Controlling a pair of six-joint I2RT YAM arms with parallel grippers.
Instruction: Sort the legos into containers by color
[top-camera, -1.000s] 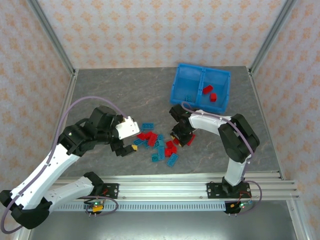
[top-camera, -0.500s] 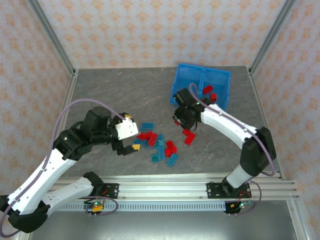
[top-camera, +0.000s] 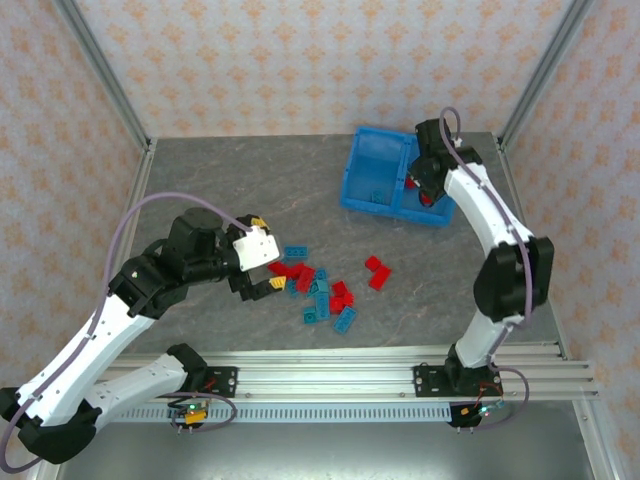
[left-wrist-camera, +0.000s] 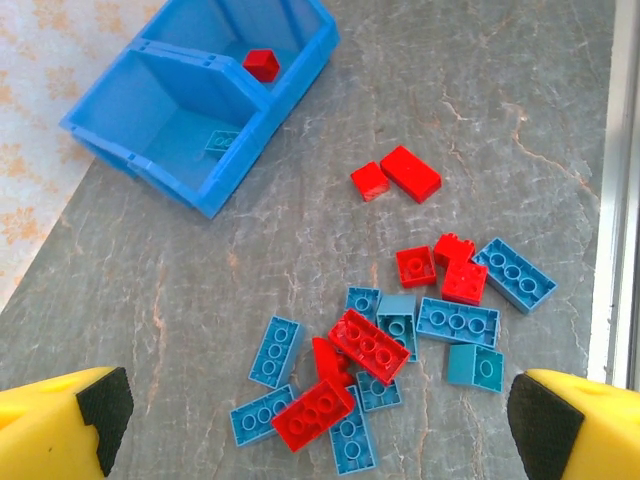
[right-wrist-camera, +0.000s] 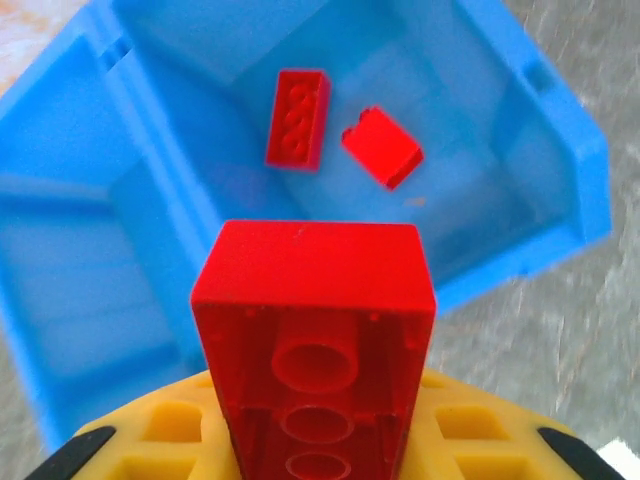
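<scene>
Gripping a red lego (right-wrist-camera: 315, 330), the right pincer (top-camera: 428, 182) hangs over the bin (right-wrist-camera: 560, 180).

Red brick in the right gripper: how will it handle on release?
Probably rigid and light: the red brick is hollow underneath. Its smooth sides might slip in the right gripper. Flat faces, so it likely won't roll in the blue bin.

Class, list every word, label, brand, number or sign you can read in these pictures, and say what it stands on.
No readable text anywhere. The blue bin, the loose bricks, the red brick held over the bin and the grey table show no lettering; any marks on the brick studs are too small to read.
</scene>
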